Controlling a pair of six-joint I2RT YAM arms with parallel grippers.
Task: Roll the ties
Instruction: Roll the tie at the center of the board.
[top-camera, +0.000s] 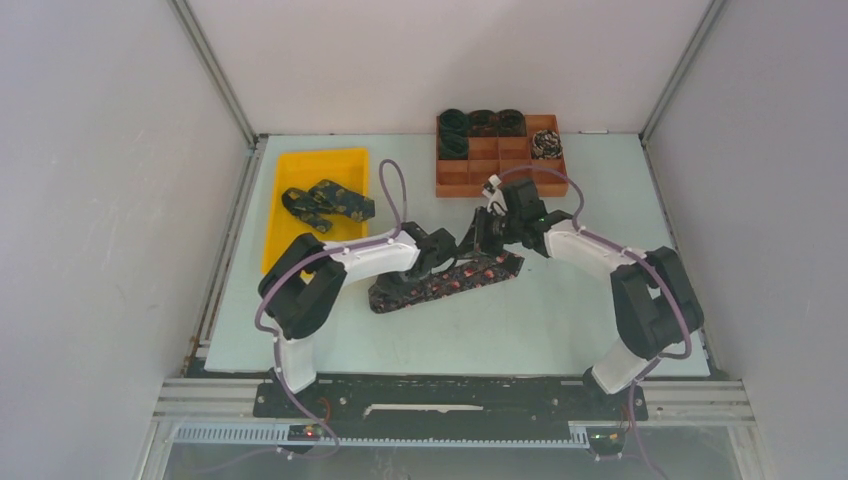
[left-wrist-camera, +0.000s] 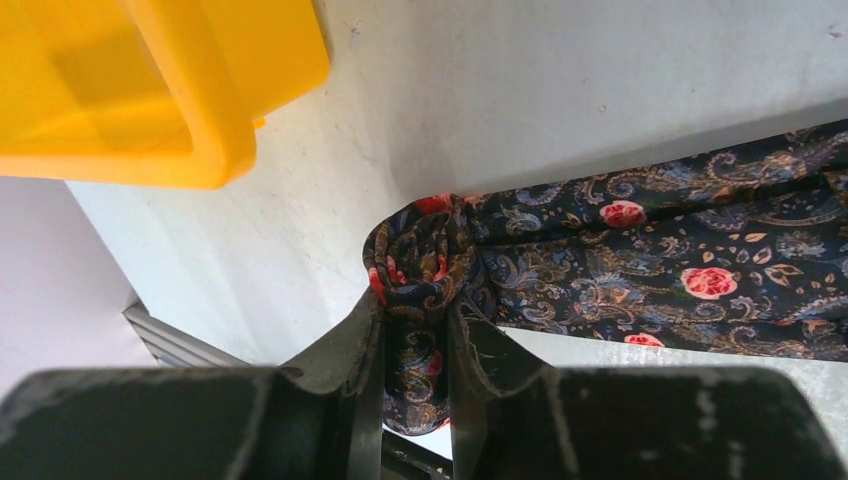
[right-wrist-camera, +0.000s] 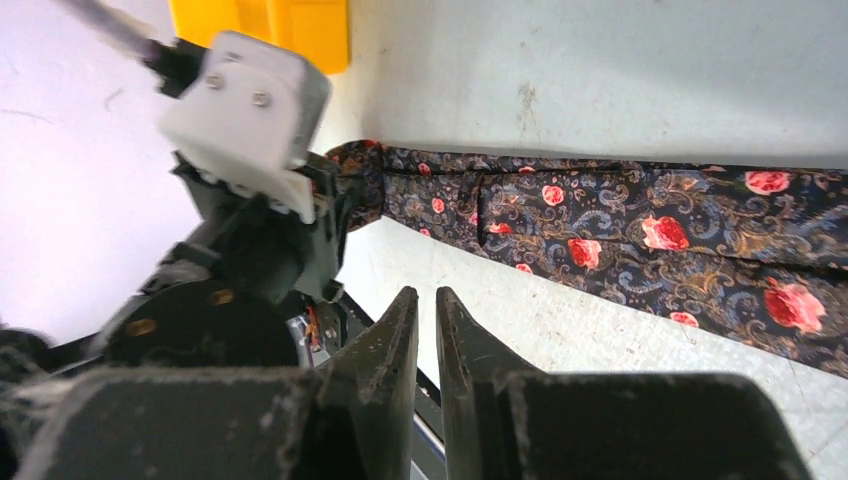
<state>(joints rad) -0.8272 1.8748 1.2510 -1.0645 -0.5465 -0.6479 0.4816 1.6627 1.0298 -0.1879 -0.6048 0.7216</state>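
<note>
Top view: one tie (top-camera: 445, 282) lies stretched on the surface (top-camera: 560, 320), and the left arm (top-camera: 370, 258) and right arm (top-camera: 585, 250) meet over it. Rolled ties (top-camera: 482, 122) sit in compartments of the wooden box (top-camera: 500, 178) at the back (finished ones, I judge). Loose ties (top-camera: 327, 202) lie in the yellow tray (top-camera: 300, 165), likely the supply.

Left wrist: the left fingers (left-wrist-camera: 365, 345) pinch the tie's bunched, folded-over end. That is probably the core to roll around. The rest of the band runs off flat.

Right wrist: the right fingers (right-wrist-camera: 395, 335) are nearly pressed together with nothing between them. They are poised near the band, likely to steady it.
</note>
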